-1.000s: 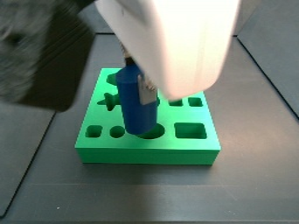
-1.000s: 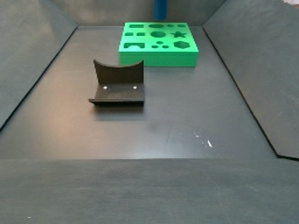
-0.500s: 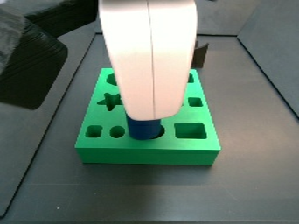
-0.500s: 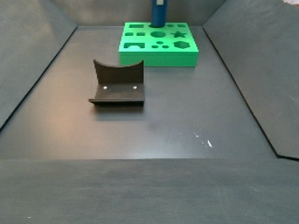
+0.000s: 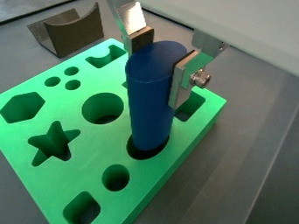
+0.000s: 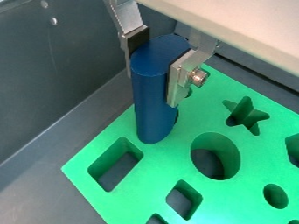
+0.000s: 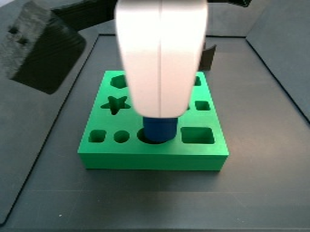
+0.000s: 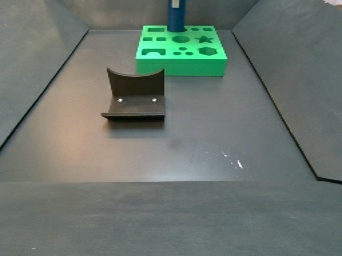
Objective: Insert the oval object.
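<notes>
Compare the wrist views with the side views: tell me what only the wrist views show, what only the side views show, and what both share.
Only the wrist views show the gripper closed on the oval object: silver fingers press its upper end, and its lower end is still above the green block.

Only a side view shows the whole floor, with the fixture standing apart from the block and nearer the camera. In another side view the white arm hides the grasp.

Both show the blue peg upright over the block, with the star, hexagon and round holes open.

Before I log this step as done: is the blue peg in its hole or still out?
Still out. The blue peg stands upright with its foot just above the green block, the gripper clamping its top.
</notes>
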